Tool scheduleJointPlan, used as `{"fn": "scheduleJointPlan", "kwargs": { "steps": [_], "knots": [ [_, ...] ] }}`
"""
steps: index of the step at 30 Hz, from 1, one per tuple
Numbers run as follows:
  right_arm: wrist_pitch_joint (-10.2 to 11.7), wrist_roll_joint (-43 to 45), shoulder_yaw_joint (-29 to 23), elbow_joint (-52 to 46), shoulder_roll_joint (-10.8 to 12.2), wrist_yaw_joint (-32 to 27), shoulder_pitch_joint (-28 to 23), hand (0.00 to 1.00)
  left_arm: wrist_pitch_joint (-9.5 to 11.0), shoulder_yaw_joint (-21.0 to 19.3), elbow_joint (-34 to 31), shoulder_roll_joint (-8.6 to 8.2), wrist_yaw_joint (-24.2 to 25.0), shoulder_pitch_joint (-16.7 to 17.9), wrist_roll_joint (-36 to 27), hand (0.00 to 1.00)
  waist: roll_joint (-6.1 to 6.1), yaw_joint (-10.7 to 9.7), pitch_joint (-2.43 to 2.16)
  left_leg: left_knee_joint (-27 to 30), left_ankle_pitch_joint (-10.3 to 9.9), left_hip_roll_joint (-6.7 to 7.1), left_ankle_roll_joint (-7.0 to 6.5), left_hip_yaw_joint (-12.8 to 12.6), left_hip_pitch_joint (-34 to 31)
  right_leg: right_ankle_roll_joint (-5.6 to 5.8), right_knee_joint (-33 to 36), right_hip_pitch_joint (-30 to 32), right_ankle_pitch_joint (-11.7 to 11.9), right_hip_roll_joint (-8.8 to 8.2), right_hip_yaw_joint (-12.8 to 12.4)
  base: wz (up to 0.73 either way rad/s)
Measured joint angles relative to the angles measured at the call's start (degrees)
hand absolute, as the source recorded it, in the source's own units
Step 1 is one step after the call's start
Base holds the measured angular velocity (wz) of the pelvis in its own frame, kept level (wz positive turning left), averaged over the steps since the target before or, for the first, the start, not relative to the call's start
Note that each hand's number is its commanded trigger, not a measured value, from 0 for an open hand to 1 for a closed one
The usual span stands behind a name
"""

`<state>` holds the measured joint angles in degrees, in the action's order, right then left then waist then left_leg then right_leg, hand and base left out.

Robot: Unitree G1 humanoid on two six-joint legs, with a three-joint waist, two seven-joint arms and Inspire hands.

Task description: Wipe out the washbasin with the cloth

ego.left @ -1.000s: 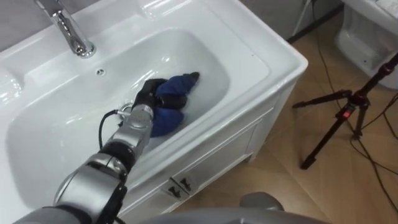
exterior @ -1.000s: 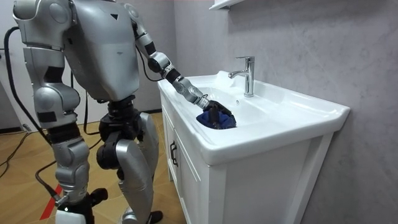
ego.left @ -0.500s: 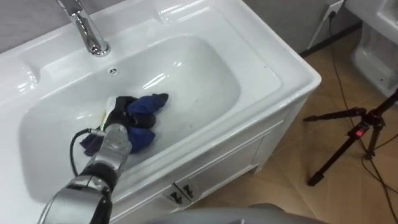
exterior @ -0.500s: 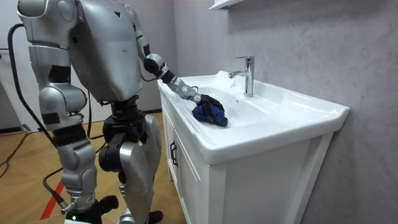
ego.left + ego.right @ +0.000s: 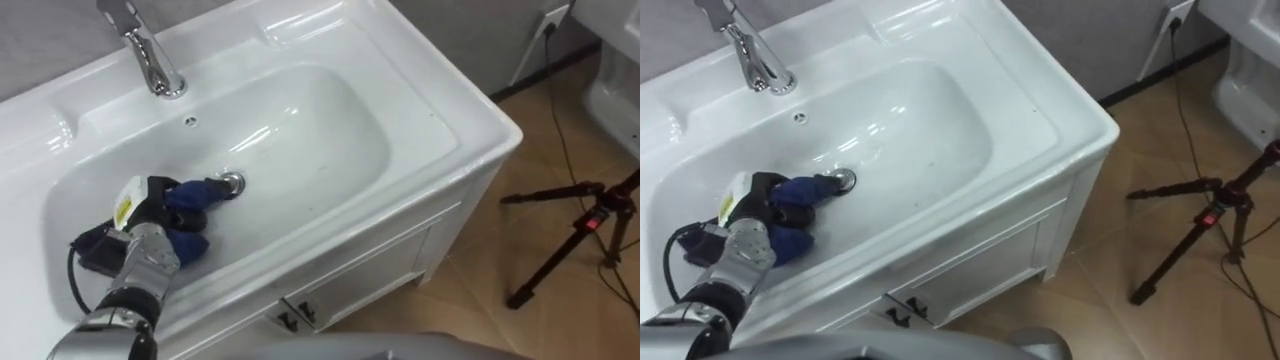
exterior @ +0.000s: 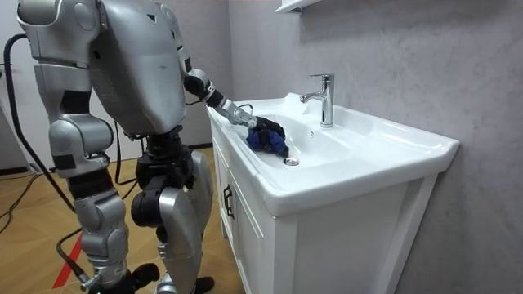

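One left hand (image 5: 148, 205) clamps fingers (image 5: 170, 187) on blue cloth (image 5: 193, 193) beside the basin's (image 5: 320, 130) drain (image 5: 232, 182), faucet (image 5: 150, 55) behind.

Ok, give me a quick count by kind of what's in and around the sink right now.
Basin: 1
Tap: 1
Drain: 1
Blue cloth, gripped in the left hand: 1
Tripod on the floor: 1
Total: 5
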<state>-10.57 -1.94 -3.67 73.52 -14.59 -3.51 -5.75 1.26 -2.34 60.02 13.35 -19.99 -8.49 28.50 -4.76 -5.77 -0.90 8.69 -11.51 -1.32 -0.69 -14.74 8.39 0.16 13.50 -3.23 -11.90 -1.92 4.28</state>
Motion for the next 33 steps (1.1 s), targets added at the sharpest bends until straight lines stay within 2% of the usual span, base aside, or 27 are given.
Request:
{"fn": "scheduleJointPlan", "kwargs": {
  "steps": [2,6,8,14,16,17,21,25,27,29,33],
  "knots": [
    [0.7,0.5,0.0,0.0,0.0,0.0,0.0,0.0,-1.4,0.0,-2.6,0.37,-0.5,1.1,1.2,1.0,-0.04,0.0,0.03,0.0,0.1,0.07,0.14,1.0,-0.4,0.0,-0.1,-0.1,0.0,-0.08,0.7,0.21],
    [0.8,0.7,0.0,0.0,0.0,0.0,0.2,0.0,-2.6,0.0,-5.1,0.37,-0.9,2.4,3.1,1.0,-0.09,0.0,0.08,0.1,0.2,0.05,0.25,1.6,-0.8,-0.03,0.0,-0.1,0.0,-0.09,1.2,0.1],
    [0.7,0.9,0.0,-0.1,-0.1,0.0,0.1,0.0,-3.2,0.0,-5.9,0.37,-0.9,2.5,3.6,1.0,-0.24,0.0,0.3,0.1,0.2,0.06,0.28,2.1,-1.0,-0.06,0.0,-0.1,0.0,-0.09,1.5,0.06],
    [0.8,1.0,-0.1,-1.3,-0.2,0.0,0.1,0.0,-5.1,0.0,-9.4,0.38,-1.3,3.9,3.8,1.0,-0.39,0.0,0.54,0.1,0.2,0.04,0.36,2.7,-1.4,-0.16,0.0,0.0,-0.1,-0.11,2.0,0.03],
    [1.4,0.7,-0.1,-1.6,-0.3,0.0,0.1,0.0,-5.2,0.0,-9.9,0.39,-2.2,4.0,3.7,1.0,-0.43,0.0,0.59,0.2,0.2,0.04,0.36,2.9,-1.8,-0.17,-0.1,0.0,-0.1,-0.1,2.2,0.08],
    [1.8,0.1,-0.1,-1.6,-0.2,0.0,0.1,0.0,-5.6,0.0,-10.9,0.39,-2.3,4.1,3.7,1.0,-0.45,-0.1,0.77,0.3,0.2,0.06,0.36,3.3,-1.8,-0.17,-0.4,-0.3,-0.1,-0.13,2.6,0.14],
    [2.0,0.0,-0.1,-0.9,-0.2,0.1,0.1,0.0,-6.2,-0.1,-15.8,0.61,-3.6,5.1,3.7,1.0,-0.19,0.1,1.0,0.5,0.2,0.1,0.38,4.5,-1.8,-0.19,-1.4,-1.2,-0.1,-0.22,3.9,0.2],
    [2.4,0.0,-0.1,0.2,-0.2,0.6,0.0,0.0,-7.1,-2.0,-22.1,1.03,-4.7,6.2,3.7,1.0,-0.06,0.4,1.0,0.6,0.2,0.18,0.39,5.6,-1.9,-0.21,-2.1,-1.9,-0.1,-0.22,4.7,0.12],
    [2.4,0.0,-0.1,0.2,-0.1,0.5,-0.1,0.0,-7.2,-2.1,-23.8,1.83,-6.2,6.2,3.7,1.0,-0.22,0.8,0.89,0.6,0.2,0.18,0.39,6.0,-1.9,-0.21,-2.2,-2.3,-0.1,-0.22,5.1,0.09],
    [2.4,0.2,-0.2,0.2,-0.1,0.5,-0.2,0.0,-7.5,-2.2,-28.1,2.76,-7.4,6.3,3.7,1.0,-0.25,1.0,0.89,0.6,0.2,0.25,0.4,6.7,-1.9,-0.21,-2.2,-2.7,-0.1,-0.29,5.7,0.15],
    [2.6,0.2,-0.2,0.3,-0.1,0.4,-0.6,0.0,-7.5,-2.3,-32.5,3.31,-9.9,6.3,3.9,1.0,-0.34,1.2,0.81,0.6,0.3,0.32,0.44,7.2,-1.6,-0.21,-2.2,-2.9,-0.1,-0.36,6.1,0.07]
  ]
}}
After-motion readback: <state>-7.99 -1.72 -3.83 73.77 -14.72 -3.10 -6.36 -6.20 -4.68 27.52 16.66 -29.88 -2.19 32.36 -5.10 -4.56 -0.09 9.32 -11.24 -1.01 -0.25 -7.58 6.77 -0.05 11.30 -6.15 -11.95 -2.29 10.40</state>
